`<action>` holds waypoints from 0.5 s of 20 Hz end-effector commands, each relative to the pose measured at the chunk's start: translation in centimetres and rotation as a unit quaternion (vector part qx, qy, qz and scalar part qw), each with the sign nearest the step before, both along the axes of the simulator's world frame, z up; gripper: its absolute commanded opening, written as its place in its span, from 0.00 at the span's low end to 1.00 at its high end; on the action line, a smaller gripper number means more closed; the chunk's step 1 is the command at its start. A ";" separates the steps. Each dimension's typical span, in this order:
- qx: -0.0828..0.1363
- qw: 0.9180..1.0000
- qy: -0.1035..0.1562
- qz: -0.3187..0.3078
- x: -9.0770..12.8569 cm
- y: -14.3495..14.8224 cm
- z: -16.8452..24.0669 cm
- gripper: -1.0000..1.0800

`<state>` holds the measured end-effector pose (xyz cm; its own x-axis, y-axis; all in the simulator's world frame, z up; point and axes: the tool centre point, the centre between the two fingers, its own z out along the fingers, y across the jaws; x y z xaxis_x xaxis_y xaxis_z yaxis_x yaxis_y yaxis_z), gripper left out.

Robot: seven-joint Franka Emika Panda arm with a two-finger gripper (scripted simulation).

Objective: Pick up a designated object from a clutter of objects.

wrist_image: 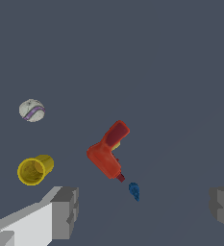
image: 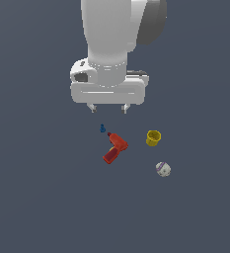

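My gripper (image: pixel 108 108) hangs with jaws apart above the drill (image: pixel 115 147); the yellow cup (image: pixel 153 138) sits center-right, unblocked.

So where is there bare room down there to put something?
Bare floor lies all around the cluster, widest below the ball and to the exterior view's left of the drill. It is tightest between the drill and blue piece; a gap separates the drill and cup.

Cup (image: pixel 153 138) is rendered plain glossy yellow; drill (image: pixel 115 147) red; small piece (image: pixel 102 129) blue; ball (image: pixel 163 169) white, marked with purple; ground (image: pixel 37 197) uniform dark slate.
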<state>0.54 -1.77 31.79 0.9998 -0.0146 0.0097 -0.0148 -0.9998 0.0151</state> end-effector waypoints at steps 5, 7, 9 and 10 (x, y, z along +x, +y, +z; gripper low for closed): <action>0.003 1.000 -0.002 0.005 0.1 0.9 0.4 0.96; 0.006 1.000 -0.005 0.010 0.2 1.9 0.9 0.96; 0.009 1.000 -0.007 0.014 0.3 2.6 1.3 0.96; 0.010 1.000 -0.008 0.015 0.3 2.8 1.4 0.96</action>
<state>0.77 0.60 32.95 0.9997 0.0111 0.0225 0.0111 -0.9999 -0.0005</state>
